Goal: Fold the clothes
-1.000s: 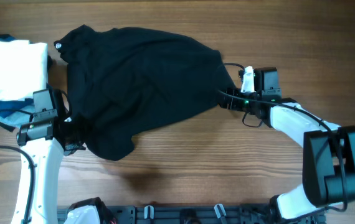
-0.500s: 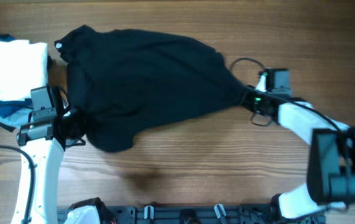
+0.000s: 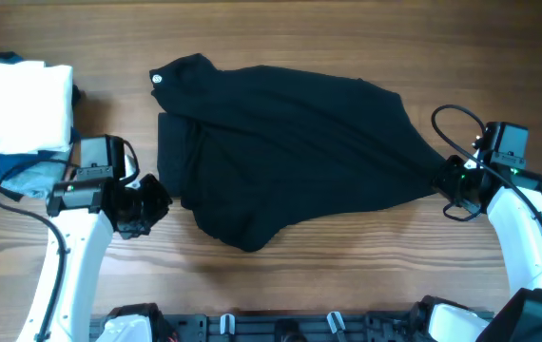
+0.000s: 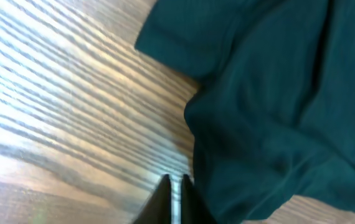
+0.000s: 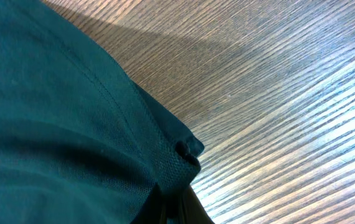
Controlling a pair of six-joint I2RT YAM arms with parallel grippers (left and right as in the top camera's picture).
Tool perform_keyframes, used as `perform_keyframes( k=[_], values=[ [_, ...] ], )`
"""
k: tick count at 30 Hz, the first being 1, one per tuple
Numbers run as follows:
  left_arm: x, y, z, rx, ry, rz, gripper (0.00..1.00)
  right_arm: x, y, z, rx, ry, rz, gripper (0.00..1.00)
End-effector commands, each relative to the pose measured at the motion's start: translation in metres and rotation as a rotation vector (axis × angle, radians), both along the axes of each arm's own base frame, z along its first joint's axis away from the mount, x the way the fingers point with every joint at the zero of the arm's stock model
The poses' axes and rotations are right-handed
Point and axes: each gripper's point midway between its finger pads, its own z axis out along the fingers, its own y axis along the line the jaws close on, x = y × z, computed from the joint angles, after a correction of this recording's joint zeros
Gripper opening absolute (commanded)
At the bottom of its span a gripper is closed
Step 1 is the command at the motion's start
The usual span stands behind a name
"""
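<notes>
The clothes (image 3: pixel 290 142) are one black garment lying loosely across the table's middle, with a small white round logo (image 3: pixel 156 79) at its far left corner. My right gripper (image 3: pixel 445 180) is at the garment's right end and is shut on a bunched edge of the fabric (image 5: pixel 165 162), which disappears between the fingers (image 5: pixel 172 190). My left gripper (image 3: pixel 147 204) sits just left of the garment's left edge, shut. In the left wrist view its fingertips (image 4: pixel 176 182) show only a sliver of wood between them, with the cloth (image 4: pixel 277 112) close on the right.
A white folded cloth (image 3: pixel 19 100) lies at the far left of the table, with blue garments (image 3: pixel 19 169) under and in front of it, close behind my left arm. A black rail (image 3: pixel 280 328) runs along the table's front edge.
The right gripper shut on the garment's right end and dragged it well to the right. The left gripper, earlier at the garment's left edge, now holds nothing and has shifted right.
</notes>
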Motion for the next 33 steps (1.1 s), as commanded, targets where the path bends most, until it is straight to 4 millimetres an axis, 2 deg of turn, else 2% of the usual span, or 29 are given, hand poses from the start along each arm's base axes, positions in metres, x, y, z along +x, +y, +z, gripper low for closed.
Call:
perform_keyframes(
  k=[1,2,6,9,12,15,17,18,21,25,28,29,30,31,32,33],
  values=[
    [-0.011,-0.022,-0.003,-0.022,0.037,-0.095,0.53,0.001,-0.005,0.004,-0.030,-0.009,0.010,0.04],
    [-0.016,-0.026,-0.008,-0.022,0.053,-0.116,0.57,0.001,-0.005,0.004,-0.030,-0.009,0.010,0.04],
    [-0.032,-0.046,-0.036,-0.023,0.105,-0.192,0.60,0.001,-0.005,0.004,-0.030,-0.012,0.010,0.04],
    [-0.036,-0.057,-0.049,-0.040,0.114,-0.210,0.60,0.002,-0.003,0.004,-0.020,-0.015,0.013,0.04],
    [-0.029,-0.078,-0.054,-0.097,0.085,-0.269,0.57,0.002,-0.003,0.004,-0.020,-0.016,0.013,0.04],
    [-0.019,-0.089,-0.051,-0.110,0.027,-0.306,0.55,0.002,-0.003,0.004,-0.021,-0.016,0.014,0.04],
    [-0.022,-0.093,-0.051,-0.111,0.037,-0.318,0.53,0.002,-0.003,0.004,-0.021,-0.016,0.014,0.04],
    [-0.031,-0.094,-0.053,-0.110,0.073,-0.306,0.53,0.002,-0.003,0.004,-0.021,-0.015,0.014,0.04],
    [-0.045,-0.099,-0.059,-0.107,0.123,-0.305,0.55,0.003,-0.003,0.004,-0.022,-0.018,0.014,0.04],
    [-0.054,-0.102,-0.063,-0.105,0.154,-0.297,0.57,0.002,-0.003,0.004,-0.022,-0.017,0.014,0.04],
    [-0.055,-0.097,-0.069,-0.078,0.160,-0.268,0.57,0.002,-0.003,0.004,-0.022,-0.016,0.014,0.04],
    [-0.050,-0.094,-0.070,-0.059,0.139,-0.262,0.56,0.002,-0.003,0.004,-0.021,-0.016,0.014,0.04],
    [-0.045,-0.095,-0.069,-0.060,0.119,-0.263,0.50,0.002,-0.003,0.004,-0.021,-0.016,0.014,0.04],
    [-0.037,-0.099,-0.068,-0.068,0.081,-0.265,0.15,0.002,-0.003,0.004,-0.021,-0.015,0.014,0.04],
    [-0.029,-0.101,-0.066,-0.076,0.046,-0.266,0.04,0.002,-0.003,0.004,-0.021,-0.016,0.014,0.04],
    [-0.025,-0.103,-0.065,-0.080,0.027,-0.267,0.04,0.002,-0.003,0.004,-0.021,-0.015,0.014,0.04]
  ],
)
